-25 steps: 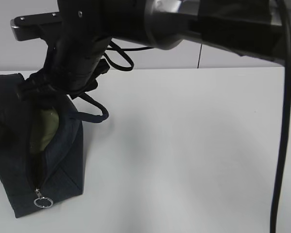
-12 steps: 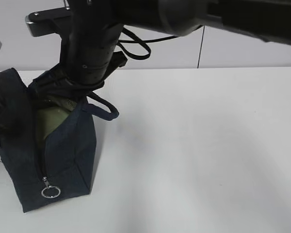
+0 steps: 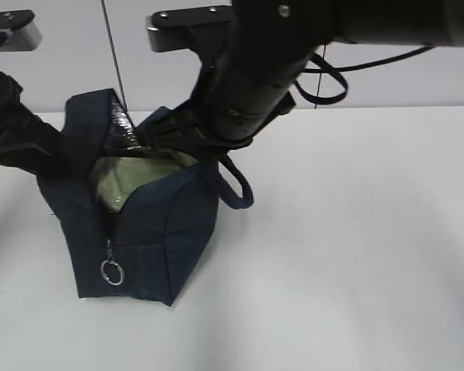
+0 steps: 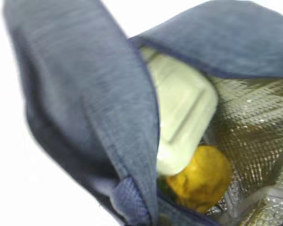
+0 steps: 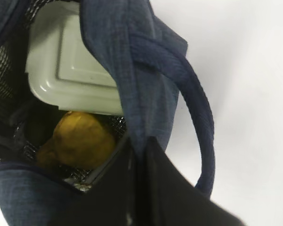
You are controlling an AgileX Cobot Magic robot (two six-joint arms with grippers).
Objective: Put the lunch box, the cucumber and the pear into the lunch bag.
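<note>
Figure: packing stage, ordered near to far. Nearest the table's front edge, the lunch bag [image 3: 143, 232] stands on the table [image 3: 356, 232] towards its left side, zip end and ring pull [image 3: 112, 272] facing forward. My right gripper [image 5: 137, 155] pinches the bag's near rim beside a looped handle [image 5: 198, 117]; my left arm [image 3: 15, 131] reaches the far-left flap, but whether that gripper is clenched or released I cannot tell. Inside, against the silver lining [image 4: 254, 122], the lunch box [image 4: 184, 113] lies lid-up with the pear [image 4: 200, 179] touching its end. No cucumber is identifiable. Judgement: I should keep the mouth spread evenly, without tipping the bag, while checking for the cucumber.
</note>
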